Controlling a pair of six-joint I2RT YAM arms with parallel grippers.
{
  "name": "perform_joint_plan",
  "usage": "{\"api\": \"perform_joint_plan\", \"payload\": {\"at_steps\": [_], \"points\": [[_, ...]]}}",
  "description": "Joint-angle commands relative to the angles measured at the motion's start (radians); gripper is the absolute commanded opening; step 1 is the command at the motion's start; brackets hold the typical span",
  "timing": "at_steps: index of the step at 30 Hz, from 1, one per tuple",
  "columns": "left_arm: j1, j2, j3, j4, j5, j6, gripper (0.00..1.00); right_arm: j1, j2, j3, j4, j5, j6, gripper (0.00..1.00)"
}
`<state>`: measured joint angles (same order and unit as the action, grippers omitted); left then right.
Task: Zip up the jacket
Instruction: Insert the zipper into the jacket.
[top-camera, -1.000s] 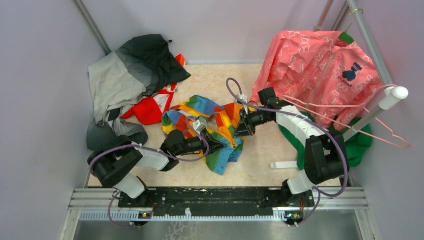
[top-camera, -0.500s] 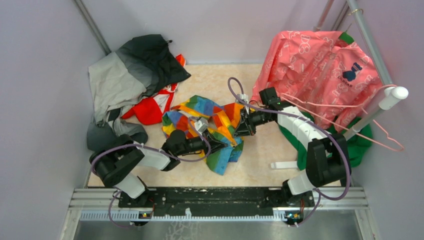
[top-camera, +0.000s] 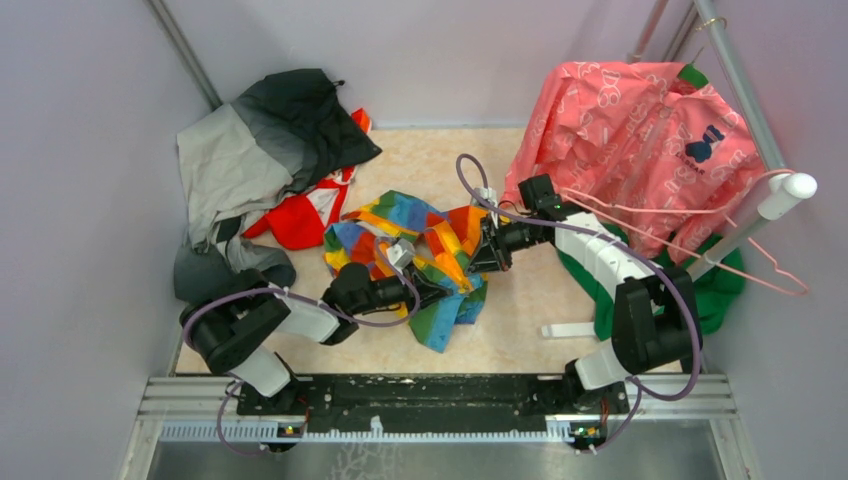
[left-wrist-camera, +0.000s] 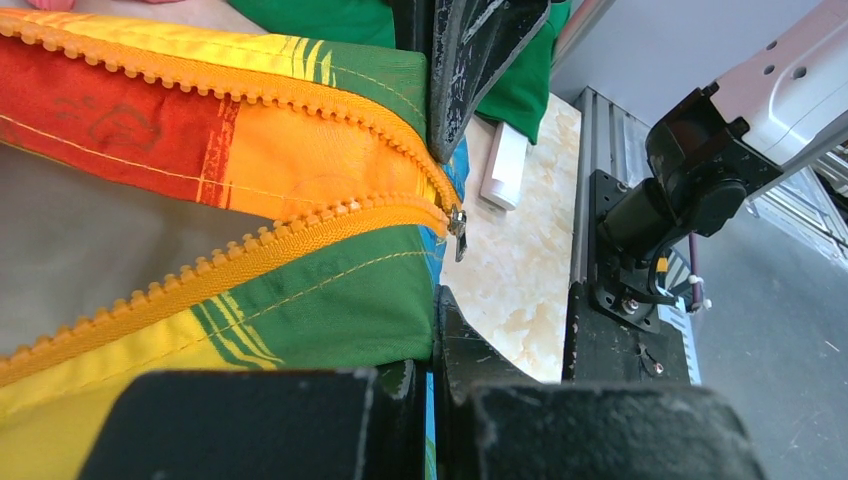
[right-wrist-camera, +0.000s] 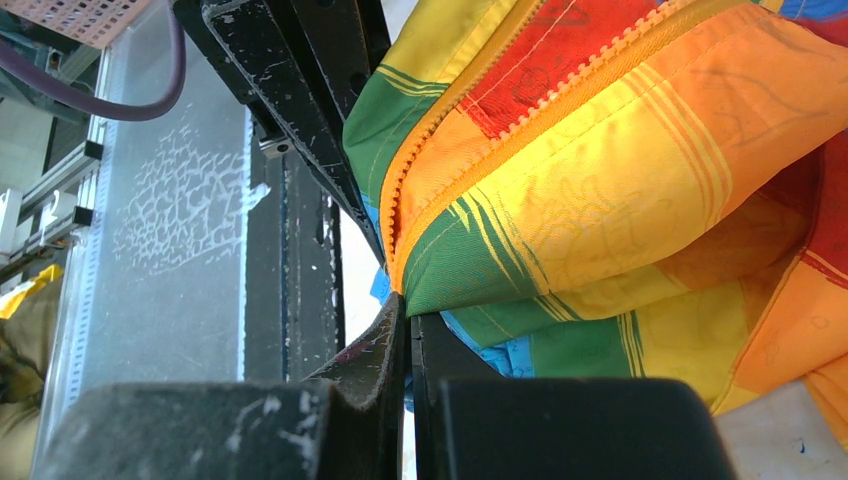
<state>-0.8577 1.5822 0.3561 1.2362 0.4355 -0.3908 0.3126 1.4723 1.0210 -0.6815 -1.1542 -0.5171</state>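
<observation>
Pinching the green hem of the jacket (left-wrist-camera: 330, 300), the left claw (left-wrist-camera: 437, 300) has its fingers pressed together on the cloth, just beside the slider (left-wrist-camera: 457, 222) of the orange zipper (left-wrist-camera: 250, 245). From the slider the two rows of teeth run apart, with pale lining showing between them. The right claw (right-wrist-camera: 407, 315) is likewise clamped tight on a fold of the same hem, and green and orange cloth bulges above its tips. Between the two arms the jacket lies bunched at the middle of the table (top-camera: 420, 160). A grey-and-black coat (top-camera: 260, 140) is heaped at the far left corner with a red garment (top-camera: 300, 218) beside it. A pink garment (top-camera: 640, 130) hangs at the far right corner above green cloth (top-camera: 718, 290). A white block (top-camera: 570, 328) lies near the right edge.
</observation>
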Motion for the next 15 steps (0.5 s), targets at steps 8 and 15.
{"api": "perform_joint_plan", "payload": {"at_steps": [8, 15], "points": [[-0.004, 0.030, 0.001, 0.077, 0.037, 0.012, 0.00, 0.008, -0.039, 0.018, 0.003, -0.059, -0.024, 0.00], [-0.004, 0.039, 0.009, 0.078, 0.063, 0.009, 0.00, 0.009, -0.037, 0.017, 0.008, -0.056, -0.018, 0.00]]}}
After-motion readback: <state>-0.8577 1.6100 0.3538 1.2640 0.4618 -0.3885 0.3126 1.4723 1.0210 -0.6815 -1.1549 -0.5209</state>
